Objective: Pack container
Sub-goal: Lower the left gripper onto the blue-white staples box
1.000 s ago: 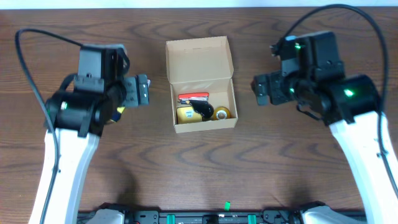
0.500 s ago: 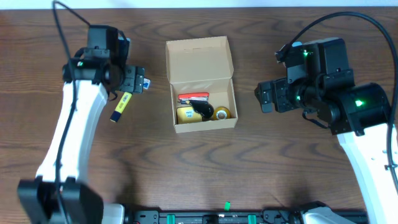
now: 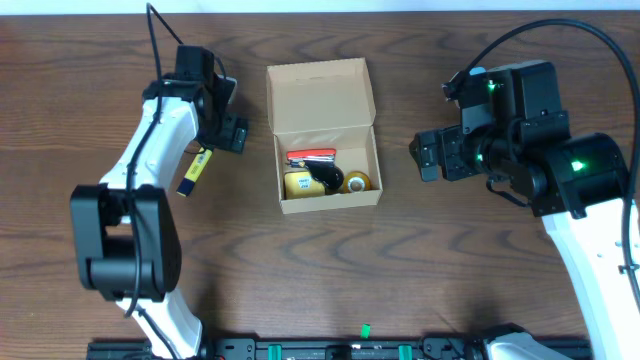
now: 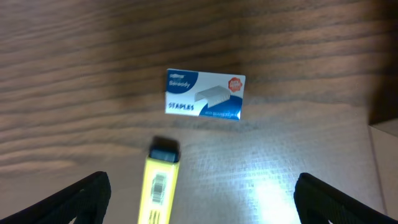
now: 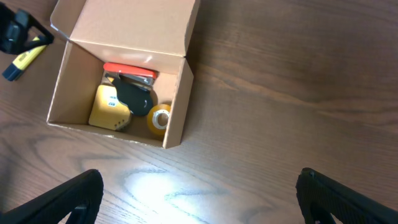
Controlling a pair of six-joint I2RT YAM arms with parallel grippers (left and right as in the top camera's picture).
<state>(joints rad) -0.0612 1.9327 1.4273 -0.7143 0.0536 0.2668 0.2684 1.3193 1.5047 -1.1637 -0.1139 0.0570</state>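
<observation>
Table: dark wood grain, fills every view.

Container: sits upper centre of the overhead view, flap lid thrown back toward the top of the frame, compartment open. The right wrist view has it in the upper left.

Right gripper: hangs to the right of the container, well apart from it. Fingers spread wide, nothing between them. I read this arm as parked.

Left gripper: hovers left of the container, camera looking straight down at the table. Fingers released and empty, one tip in each lower corner of the left wrist view.

Already in the compartment:
- yellow square box, lower left
- red-topped item along the back wall, with a black part below it; possibly a stapler, I cannot say for sure
- small yellow roll, lower right

Loose on the table:
- staples box, blue and white, lying flat at upper centre of the left wrist view
- yellow marker, dark cap up, at lower centre and nearly between the fingers

Step in hand, as I judge it: packing is partly done and the left arm is lining up on the two loose items.

The next move calls for picking one target. The marker lies closer to the gap. I would centre over its barrel, turn so the fingers cross its narrow width, go down and clench. Then carry it right, clearing the container wall. Bare floor shows mostly in the compartment's upper right, so placement will be tight.
</observation>
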